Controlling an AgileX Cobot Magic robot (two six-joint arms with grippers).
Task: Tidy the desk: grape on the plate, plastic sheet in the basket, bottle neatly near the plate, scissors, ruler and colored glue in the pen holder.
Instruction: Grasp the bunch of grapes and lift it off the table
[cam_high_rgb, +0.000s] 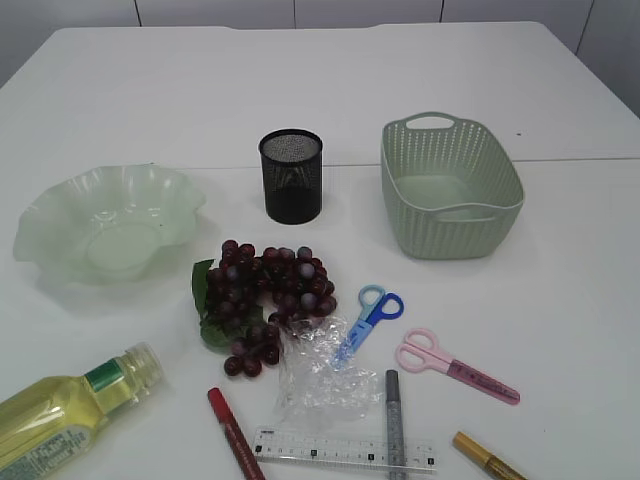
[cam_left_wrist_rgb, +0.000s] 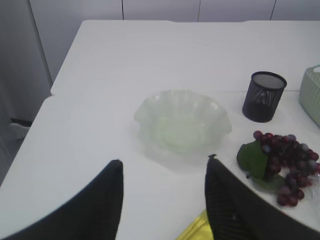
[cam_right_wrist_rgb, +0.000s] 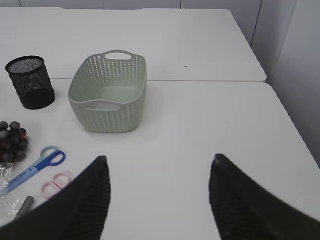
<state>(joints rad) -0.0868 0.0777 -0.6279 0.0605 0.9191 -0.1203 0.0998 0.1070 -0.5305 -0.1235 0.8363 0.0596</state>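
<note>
Dark red grapes (cam_high_rgb: 265, 295) lie between the pale green plate (cam_high_rgb: 105, 230) and a crumpled plastic sheet (cam_high_rgb: 320, 375). The yellow bottle (cam_high_rgb: 70, 405) lies on its side at the front left. Blue scissors (cam_high_rgb: 370, 318), pink scissors (cam_high_rgb: 455, 365), a clear ruler (cam_high_rgb: 345, 450) and red (cam_high_rgb: 235, 432), grey (cam_high_rgb: 393, 420) and gold (cam_high_rgb: 488, 457) glue pens lie at the front. Behind stand the black mesh pen holder (cam_high_rgb: 291, 175) and the green basket (cam_high_rgb: 450, 185). My left gripper (cam_left_wrist_rgb: 164, 162) hangs open and empty before the plate (cam_left_wrist_rgb: 182, 122). My right gripper (cam_right_wrist_rgb: 159, 159) is open and empty, short of the basket (cam_right_wrist_rgb: 109, 95).
Neither arm shows in the exterior view. A seam between two white tabletops (cam_high_rgb: 580, 158) runs behind the basket. The left wrist view shows the table's left edge (cam_left_wrist_rgb: 30, 125) with a drop beside it; the right wrist view shows the right edge (cam_right_wrist_rgb: 295, 125).
</note>
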